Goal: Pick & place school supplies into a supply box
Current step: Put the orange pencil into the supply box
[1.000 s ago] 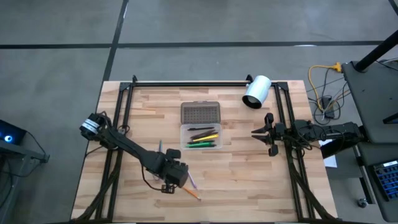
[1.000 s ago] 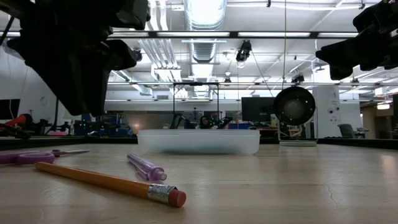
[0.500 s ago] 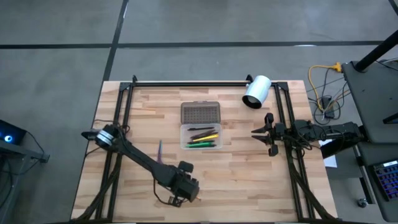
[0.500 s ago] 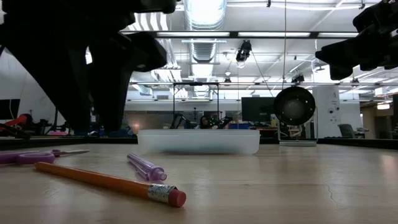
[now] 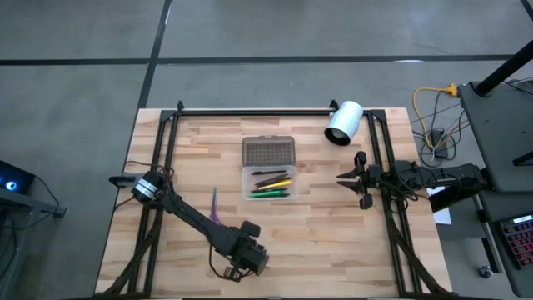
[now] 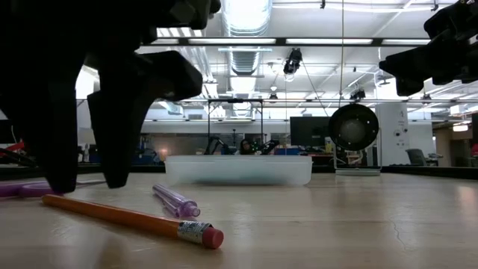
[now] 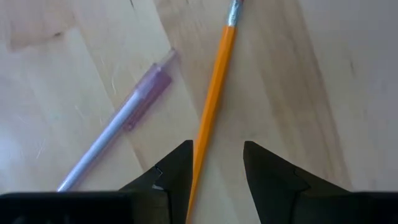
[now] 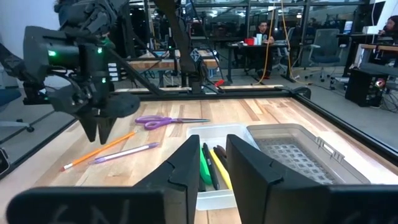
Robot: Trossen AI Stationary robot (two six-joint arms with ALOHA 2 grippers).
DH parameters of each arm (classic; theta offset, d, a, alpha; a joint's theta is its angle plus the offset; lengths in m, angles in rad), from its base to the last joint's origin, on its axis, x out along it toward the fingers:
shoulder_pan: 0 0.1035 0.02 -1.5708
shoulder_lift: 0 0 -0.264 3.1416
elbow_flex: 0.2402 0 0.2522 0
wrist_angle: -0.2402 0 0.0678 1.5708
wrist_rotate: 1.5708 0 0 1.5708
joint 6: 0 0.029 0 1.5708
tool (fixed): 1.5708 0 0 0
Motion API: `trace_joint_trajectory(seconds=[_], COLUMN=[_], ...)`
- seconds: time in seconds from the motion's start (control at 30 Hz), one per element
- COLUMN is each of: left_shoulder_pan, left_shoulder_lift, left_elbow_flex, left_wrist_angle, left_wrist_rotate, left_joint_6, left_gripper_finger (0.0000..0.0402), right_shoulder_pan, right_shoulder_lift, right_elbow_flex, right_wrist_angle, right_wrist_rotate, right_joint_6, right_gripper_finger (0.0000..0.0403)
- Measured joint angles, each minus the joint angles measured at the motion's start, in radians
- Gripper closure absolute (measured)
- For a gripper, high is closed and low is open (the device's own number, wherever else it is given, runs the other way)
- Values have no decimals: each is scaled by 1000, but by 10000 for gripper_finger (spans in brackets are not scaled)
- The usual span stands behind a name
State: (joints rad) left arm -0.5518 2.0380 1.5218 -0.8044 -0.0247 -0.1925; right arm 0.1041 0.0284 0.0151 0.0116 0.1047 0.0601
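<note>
The left gripper [image 7: 216, 163] hangs low over the near edge of the table, its fingers parted and holding nothing, with the orange pencil [image 7: 211, 106] lying between the two tips. A purple pen [image 7: 122, 121] lies just beside it, not touching. The pencil looks light, stiff and smooth, likely to roll; I'd pinch it across the mid-shaft. The supply box [image 5: 270, 182] sits mid-table, open, several pens inside. The right gripper [image 5: 353, 177] waits at the right edge, slightly parted and empty.
</note>
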Motion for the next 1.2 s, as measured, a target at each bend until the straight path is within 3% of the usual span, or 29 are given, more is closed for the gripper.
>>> trace_joint_trajectory(seconds=[0.33, 0.8, 1.2], left_shoulder_pan=[0, 0, 0], left_shoulder_lift=[0, -6, -5], left_elbow_flex=[-65, -94, -96], left_wrist_angle=[6, 10, -1], left_wrist_rotate=[0, -1, -2], left_joint_6=[0, -1, 0], left_gripper_finger=[275, 278, 340], right_shoulder_pan=[0, 0, 0], right_shoulder_lift=[0, 0, 0], right_elbow_flex=[0, 0, 0], right_wrist_angle=[0, 0, 0], right_wrist_rotate=[0, 0, 0], right_joint_6=[0, 0, 0], right_gripper_finger=[318, 334, 318])
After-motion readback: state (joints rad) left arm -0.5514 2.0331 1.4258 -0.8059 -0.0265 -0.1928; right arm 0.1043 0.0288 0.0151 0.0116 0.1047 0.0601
